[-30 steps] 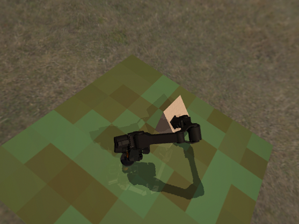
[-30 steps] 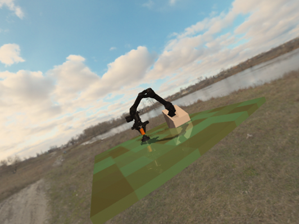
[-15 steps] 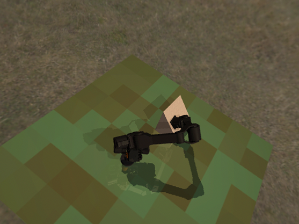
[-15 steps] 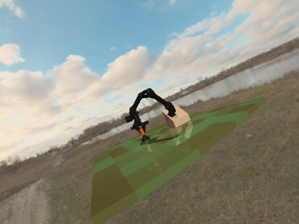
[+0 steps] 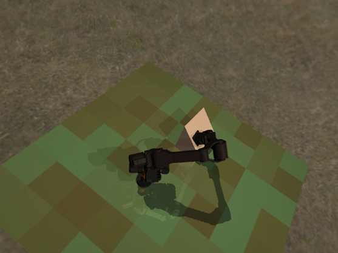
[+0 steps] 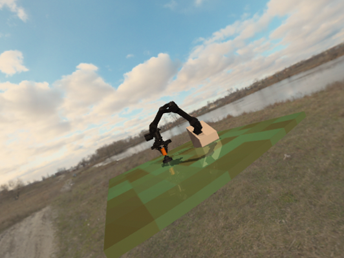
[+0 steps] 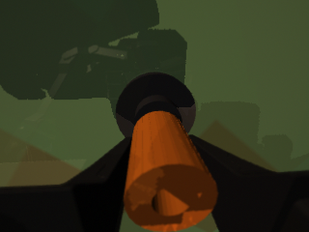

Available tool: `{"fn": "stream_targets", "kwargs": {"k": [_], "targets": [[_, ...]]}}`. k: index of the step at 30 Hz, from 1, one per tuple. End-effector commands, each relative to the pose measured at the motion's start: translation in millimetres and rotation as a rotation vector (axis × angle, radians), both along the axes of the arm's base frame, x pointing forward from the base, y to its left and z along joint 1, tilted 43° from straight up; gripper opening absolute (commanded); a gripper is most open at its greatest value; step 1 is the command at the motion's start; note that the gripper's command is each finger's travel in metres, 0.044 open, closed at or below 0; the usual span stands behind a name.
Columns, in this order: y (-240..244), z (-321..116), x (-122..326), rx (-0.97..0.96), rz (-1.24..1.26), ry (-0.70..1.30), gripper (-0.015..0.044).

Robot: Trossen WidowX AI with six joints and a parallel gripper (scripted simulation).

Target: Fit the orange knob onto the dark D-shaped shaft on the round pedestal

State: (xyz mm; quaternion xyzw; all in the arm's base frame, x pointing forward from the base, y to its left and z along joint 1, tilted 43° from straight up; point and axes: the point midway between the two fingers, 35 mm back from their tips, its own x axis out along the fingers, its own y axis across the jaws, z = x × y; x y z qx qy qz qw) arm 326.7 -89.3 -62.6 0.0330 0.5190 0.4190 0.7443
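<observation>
The orange knob is an upright cylinder with a hole in its top face. My gripper is shut on it, one dark finger on each side. The round dark pedestal is directly below the knob and stands on the board. In the wrist view a narrower black part shows between the knob's lower end and the pedestal's wide base. The shaft's flat side is hidden, and I cannot tell how far the shaft reaches into the knob.
The arm's base stands by a pale beige block, to the right of the pedestal in the top and exterior views. The green and brown checkered board carries the arm's dark shadow and faint reflections. Grass surrounds the board.
</observation>
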Motion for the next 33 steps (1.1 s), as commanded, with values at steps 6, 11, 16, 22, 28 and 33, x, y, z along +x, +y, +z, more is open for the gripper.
{"fn": "stream_targets", "kwargs": {"k": [6,11,16,22,28,33], "targets": [[0.6,-0.2,1.2,0.001,0.0,-0.006,0.0],[-2.3,2.4,2.3,0.0,0.0,-0.006,0.0],[-3.4,3.7,3.0,-0.006,0.041,-0.042,0.0],[-5.4,2.6,5.1,-0.023,0.156,-0.144,0.0],[-5.2,2.2,4.3,-0.023,0.156,-0.144,0.0],[-4.0,1.5,3.4,-0.023,0.156,-0.144,0.0]]}}
